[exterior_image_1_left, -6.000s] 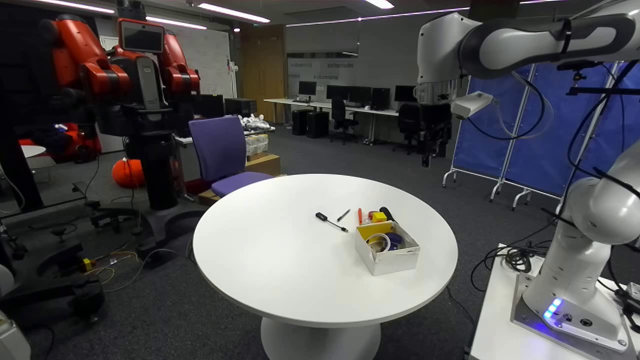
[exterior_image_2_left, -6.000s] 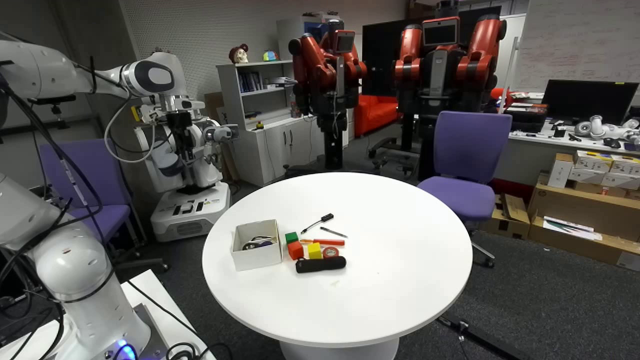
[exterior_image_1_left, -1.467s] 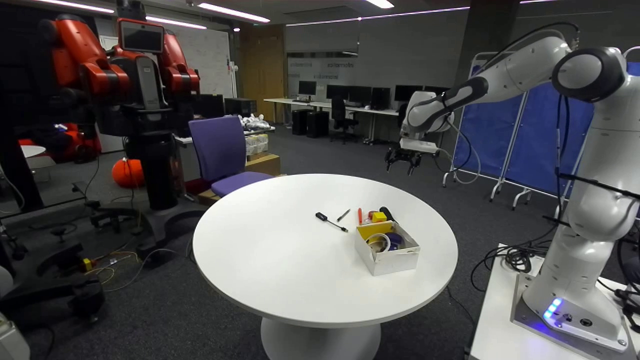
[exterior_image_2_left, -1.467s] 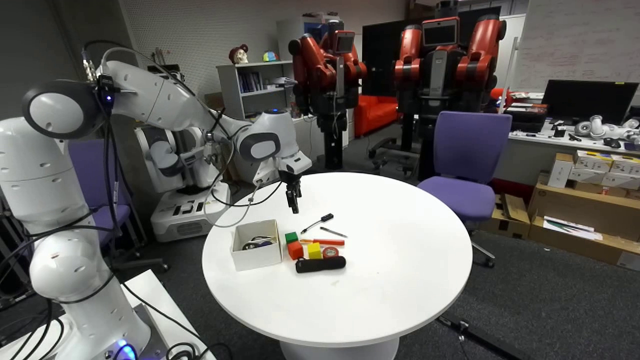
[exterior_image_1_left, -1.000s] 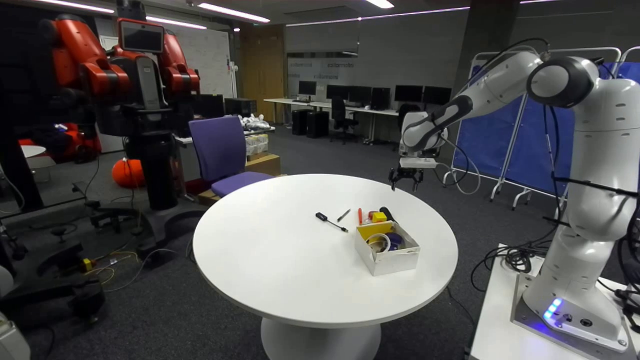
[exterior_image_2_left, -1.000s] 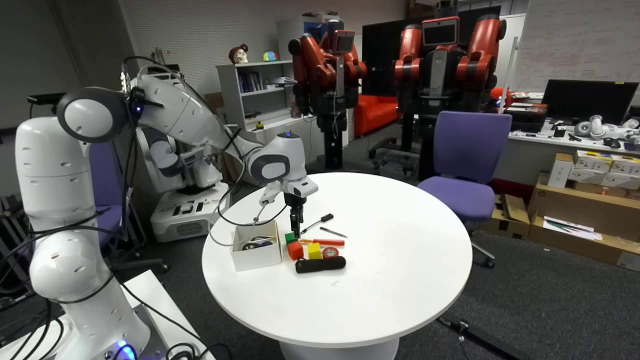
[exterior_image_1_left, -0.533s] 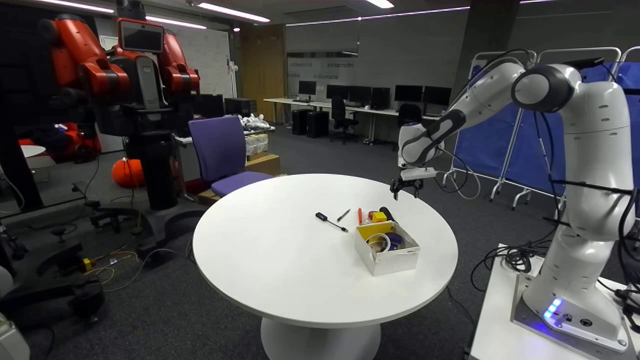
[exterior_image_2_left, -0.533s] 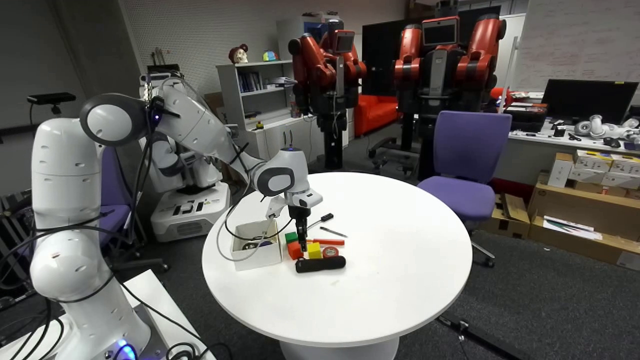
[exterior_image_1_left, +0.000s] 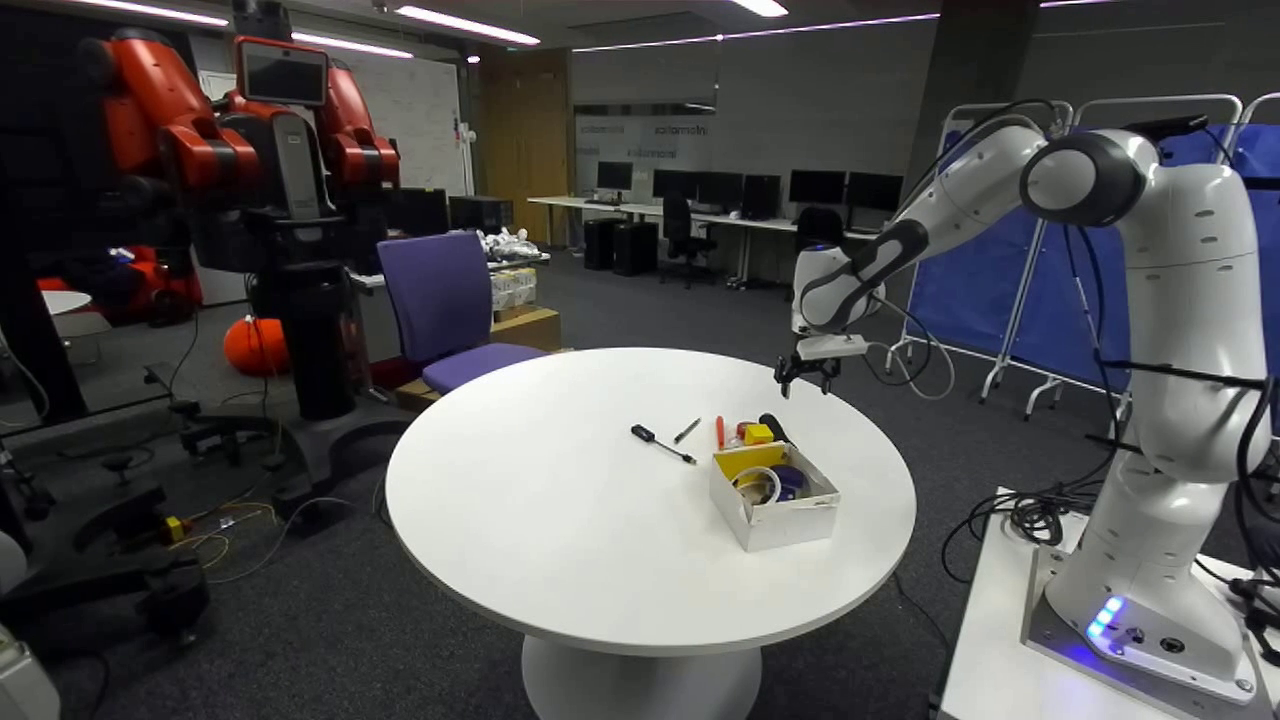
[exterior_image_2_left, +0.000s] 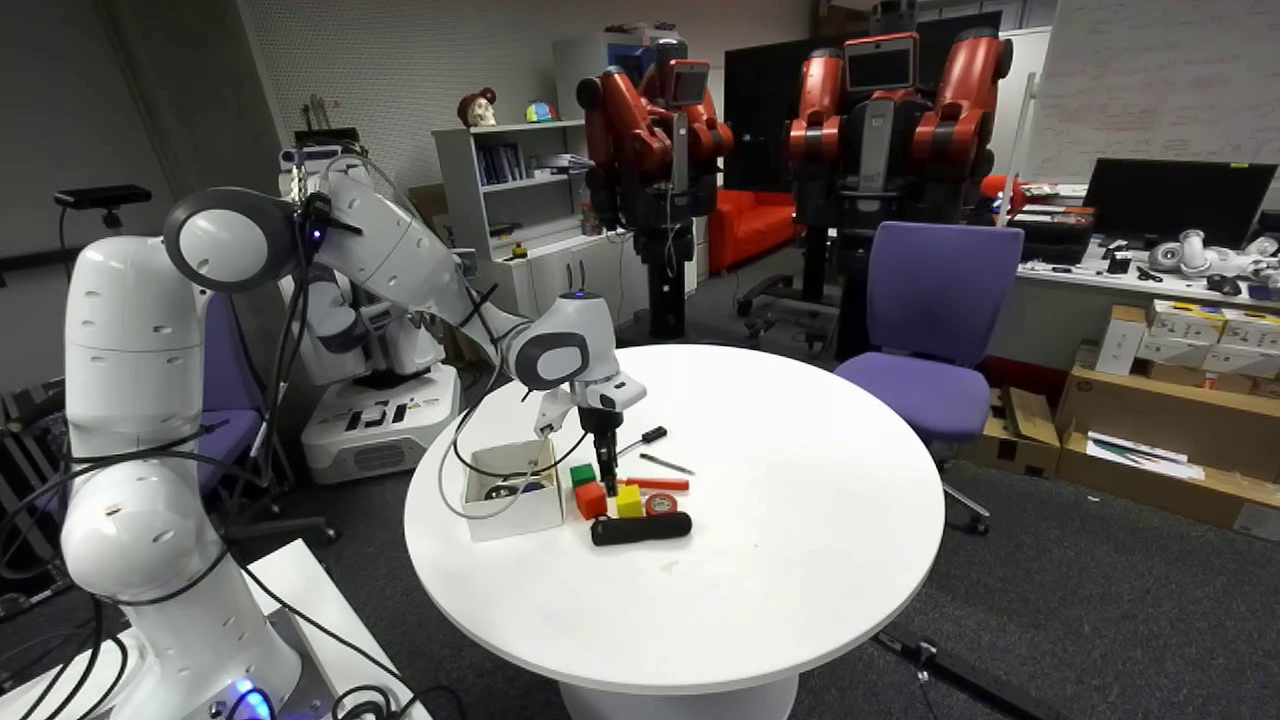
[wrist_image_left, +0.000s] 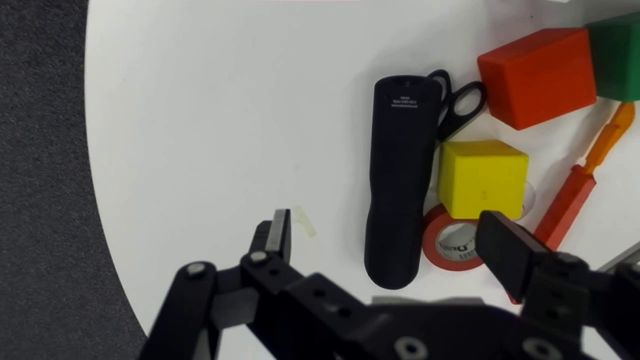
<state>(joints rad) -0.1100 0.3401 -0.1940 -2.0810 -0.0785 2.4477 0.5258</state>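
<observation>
Wrist view: a black handset (wrist_image_left: 400, 170), prob. a remote lying back up, rests flat on a white table (wrist_image_left: 225, 125), seen in the gap of the robot's gripper (wrist_image_left: 385, 232). Jaws stand wide apart w/ nothing in hold; in both exterior views the gripper hangs over the table, tho its exact height above the handset is hard to judge. Casing looks like hard plastic: stiff, prob. fairly light, a bit slippery on its smooth sides, not esp. fragile. Best grip, by the look of it, is across the narrow width nr mid-length, one pad on each long edge. Room is tight on one flank: a yellow block (wrist_image_left: 482, 185) and a red tape roll (wrist_image_left: 432, 245) sit just beside it, and black-handled scissors (wrist_image_left: 452, 123) lie at its printed end, a loop partly hidden by it. A pale mark (wrist_image_left: 304, 221) shows on the table off the opp. flank. Farther out come a red block (wrist_image_left: 542, 77), a green block (wrist_image_left: 620, 60) touching or nearly touching it, and a red-and-orange tool (wrist_image_left: 571, 198). In an exterior view, an open white box (exterior_image_2_left: 533, 515) stands just beside those blocks, w/ a pen (exterior_image_2_left: 667, 464) and a short black cable adapter (exterior_image_2_left: 654, 435) nearby.
</observation>
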